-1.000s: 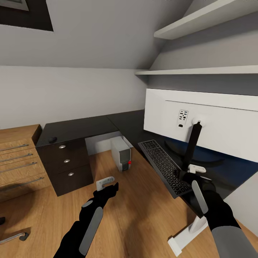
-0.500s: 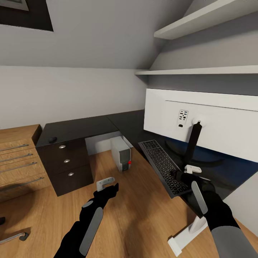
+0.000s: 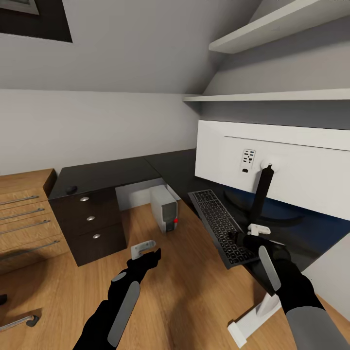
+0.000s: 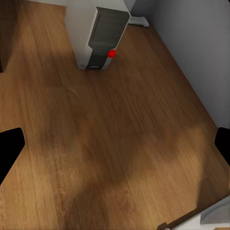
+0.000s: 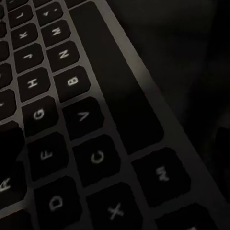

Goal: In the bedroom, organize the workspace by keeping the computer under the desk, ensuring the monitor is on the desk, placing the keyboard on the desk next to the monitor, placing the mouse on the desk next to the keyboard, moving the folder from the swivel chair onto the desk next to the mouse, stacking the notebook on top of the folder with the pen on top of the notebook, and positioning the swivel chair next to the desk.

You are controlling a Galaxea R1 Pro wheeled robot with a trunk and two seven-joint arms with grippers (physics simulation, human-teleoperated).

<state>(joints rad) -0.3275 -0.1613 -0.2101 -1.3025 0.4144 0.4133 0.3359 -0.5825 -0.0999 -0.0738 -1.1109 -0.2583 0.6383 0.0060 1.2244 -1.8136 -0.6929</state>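
The right hand (image 3: 245, 236) rests at the near end of the keyboard (image 3: 220, 226), which lies on the glossy black surface (image 3: 180, 172) with its near corner jutting past the surface's edge; whether the hand is clenched on the keyboard or merely touching it cannot be told, since the fingertips are lost against the dark keys. In the right wrist view the keyboard (image 5: 72, 120) sits right under that hand, letter keys legible and a dark finger showing at either side. Just beyond the right hand rises the thin black stem of the monitor (image 3: 282, 165), whose white back faces the camera, the round foot standing on the surface beside the keyboard. The left hand (image 3: 144, 253) hangs released above the wood-plank floor (image 3: 184, 291), its fingers (image 4: 9, 148) spread wide apart in the left wrist view with nothing between them. Ahead of the left hand the computer (image 3: 164, 209) stands upright on the floor under the surface, its darker front panel and red dot turned toward the hand; the left wrist view shows the computer (image 4: 100, 33) well beyond the fingertips. Farther off from the left hand is a dark drawer unit (image 3: 90, 226), with an oak drawer unit (image 3: 24, 214) beside it.
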